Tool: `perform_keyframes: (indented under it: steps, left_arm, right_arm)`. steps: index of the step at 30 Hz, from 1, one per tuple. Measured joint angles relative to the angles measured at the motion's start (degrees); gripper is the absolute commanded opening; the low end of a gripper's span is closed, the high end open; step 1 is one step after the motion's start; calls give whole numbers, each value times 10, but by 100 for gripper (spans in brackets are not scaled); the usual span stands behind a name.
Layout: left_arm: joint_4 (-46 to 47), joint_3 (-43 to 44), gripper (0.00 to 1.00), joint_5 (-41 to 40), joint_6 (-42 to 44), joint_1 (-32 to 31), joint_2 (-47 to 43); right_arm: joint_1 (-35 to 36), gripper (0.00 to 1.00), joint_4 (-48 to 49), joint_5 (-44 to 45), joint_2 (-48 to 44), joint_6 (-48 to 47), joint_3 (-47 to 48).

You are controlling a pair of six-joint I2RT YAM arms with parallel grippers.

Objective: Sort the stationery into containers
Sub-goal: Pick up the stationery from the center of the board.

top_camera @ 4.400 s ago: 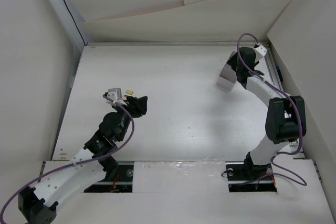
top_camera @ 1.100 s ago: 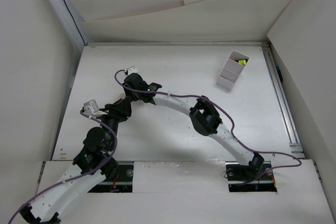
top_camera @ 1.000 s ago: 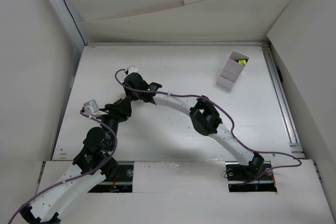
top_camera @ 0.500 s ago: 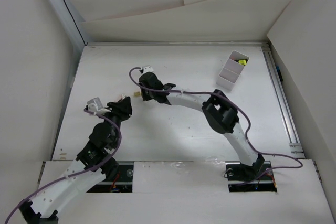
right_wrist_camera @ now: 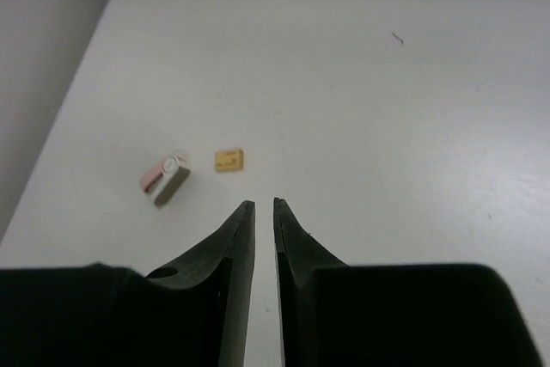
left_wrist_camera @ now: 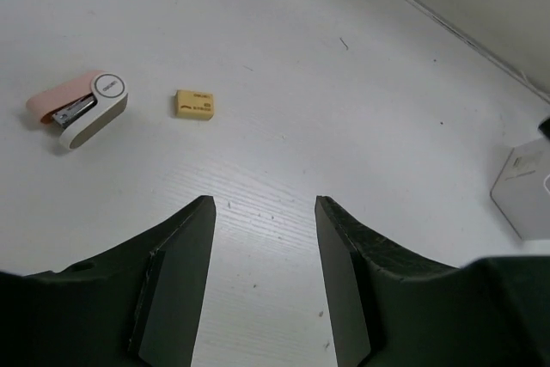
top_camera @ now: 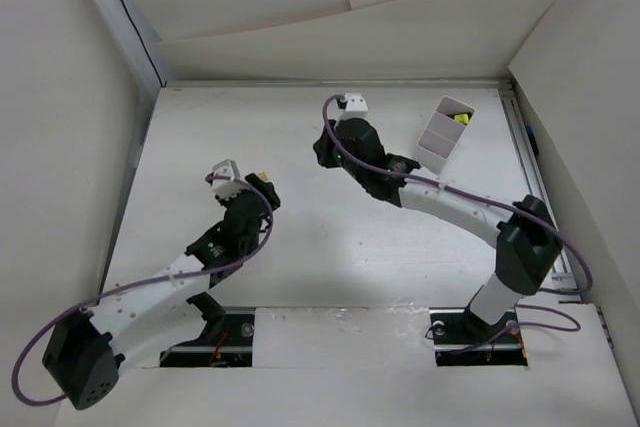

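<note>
Stationery [right_wrist_camera: 229, 159], a stapler [left_wrist_camera: 82, 109] and an eraser [left_wrist_camera: 195, 103], lay loose on the table [left_wrist_camera: 344, 83] at left as our right gripper [right_wrist_camera: 264, 204], jaws narrowed almost shut on nothing we could see, swung back toward the far-right tray [top_camera: 436, 143], our left gripper [left_wrist_camera: 262, 204] part-open and empty.
</note>
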Motion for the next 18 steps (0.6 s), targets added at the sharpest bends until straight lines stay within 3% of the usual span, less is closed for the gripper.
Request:
perform_keyframes:
  steps: [3, 4, 8, 18]
  left_arm:
    - [-2, 45, 47, 1, -3, 0, 80]
    - [-5, 61, 47, 2, -3, 0, 108]
    - [-6, 118, 49, 26, -3, 11, 216]
    - [4, 150, 51, 113, 22, 126, 321]
  right_arm:
    - [0, 27, -3, 8, -39, 13, -67]
    - [0, 34, -5, 10, -49, 17, -85]
    - [0, 49, -17, 16, -108, 28, -155]
    - [0, 55, -37, 54, -247, 35, -220]
